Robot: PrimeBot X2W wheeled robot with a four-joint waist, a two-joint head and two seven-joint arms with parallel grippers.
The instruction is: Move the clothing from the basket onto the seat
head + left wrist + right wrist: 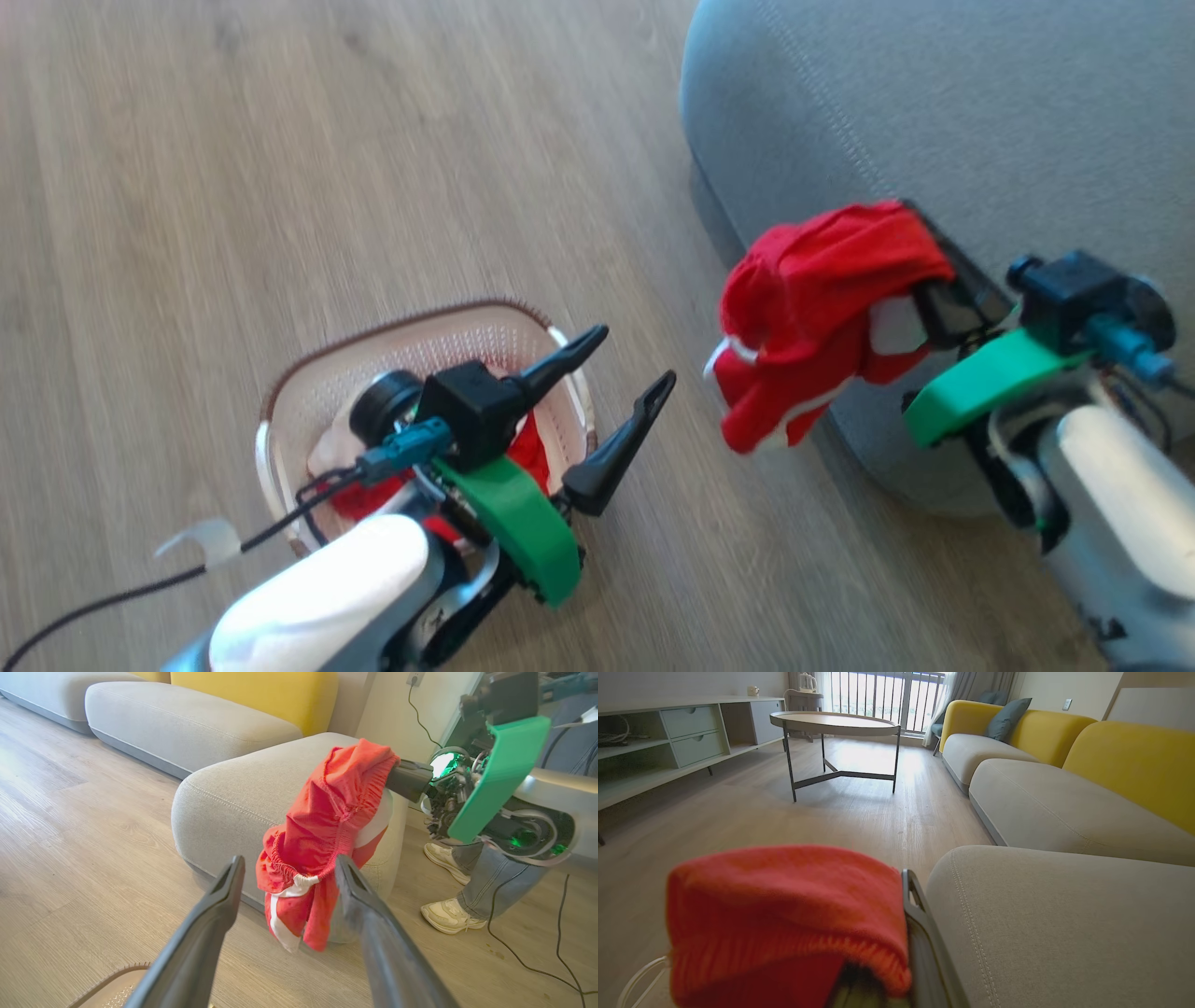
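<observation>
Wood-look plank flooring (280, 140) in a pale brown tone covers the work area. The large grey fabric-upholstered seat (934, 112), with a rounded edge and lines of pale stitching, occupies the upper right of the head view. The small cream-white perforated plastic basket (317, 373), with rounded corners and a brown woven-look rim, stands on the floor at the lower left of that view, well apart from the seat. The bright red soft fabric clothing (822, 308), trimmed with white bands, is out of the basket. It hangs in the air from the right gripper (943, 289), bunched and drooping in front of the seat's rounded corner, above the floor and not lying on the cushion top. Contact between the garment and the seat's side cannot be determined. The right gripper's two long dark fingers are drawn close together with the gathered waistband clamped and draped over them. Fabric covers one finger in the right wrist view, and the other runs bare alongside the seat edge. A crumpled red fabric piece (532, 457) lies inside the basket next to a pale fabric patch (327, 448). The left gripper (633, 355) is positioned above the basket's right-hand rim with its fingers spread wide and nothing between them. In the left wrist view, a person's white shoes (448, 914) stand on the floor beyond the seat.
</observation>
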